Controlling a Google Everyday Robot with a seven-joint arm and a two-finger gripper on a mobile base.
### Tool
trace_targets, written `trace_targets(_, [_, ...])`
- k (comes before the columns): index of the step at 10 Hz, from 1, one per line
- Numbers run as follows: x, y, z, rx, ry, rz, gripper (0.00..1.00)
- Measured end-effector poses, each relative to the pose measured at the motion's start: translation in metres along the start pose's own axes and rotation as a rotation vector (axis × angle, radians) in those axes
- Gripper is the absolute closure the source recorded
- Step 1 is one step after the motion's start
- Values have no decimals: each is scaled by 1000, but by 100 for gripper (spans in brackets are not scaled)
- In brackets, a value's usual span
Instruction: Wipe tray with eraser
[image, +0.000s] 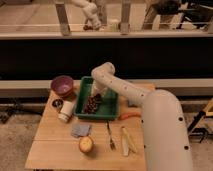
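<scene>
Dark railing and a pale floor fill the background, and in front of them stands a light wooden counter (50, 152). On the counter lies the green rectangular plastic tray (114, 106) with raised sloping sides. Inside the tray, in the half toward the front, is a brown speckled heap (91, 105).

The white robot arm (125, 90) reaches over the right rim of the tray, and its gripper (97, 93) points down inside the tray, just behind the heap. A small blackish block, the eraser (99, 96), seems to sit at the tip of the gripper, inside the tray. The gripper is closed, but I cannot tell if it really holds the block.

Left of the tray is a round purple bowl (62, 85), and a white cup (65, 111) lies on its side at the front left corner of the tray. In front of the tray lie a grey-blue cloth square (80, 130), a round yellowish fruit (86, 145) and a metal fork (110, 136). An orange carrot (130, 116) lies at the front right corner of the tray.
</scene>
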Motion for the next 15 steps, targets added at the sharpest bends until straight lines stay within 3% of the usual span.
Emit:
trace_targets(1, [-6,8,-1,-27,-20,-19,95])
trace_targets(3, [-15,26,-3,-45,-58,-17,95])
trace_targets(6, [-39,16,-2,-76,-107,-80,95])
trace_targets(10, [-58,30,2,-66,-163,-87,95])
trace_targets(13, [-45,53,6,-39,-151,17,95])
trace_targets(15, [-22,69,13,-25,-110,109,95])
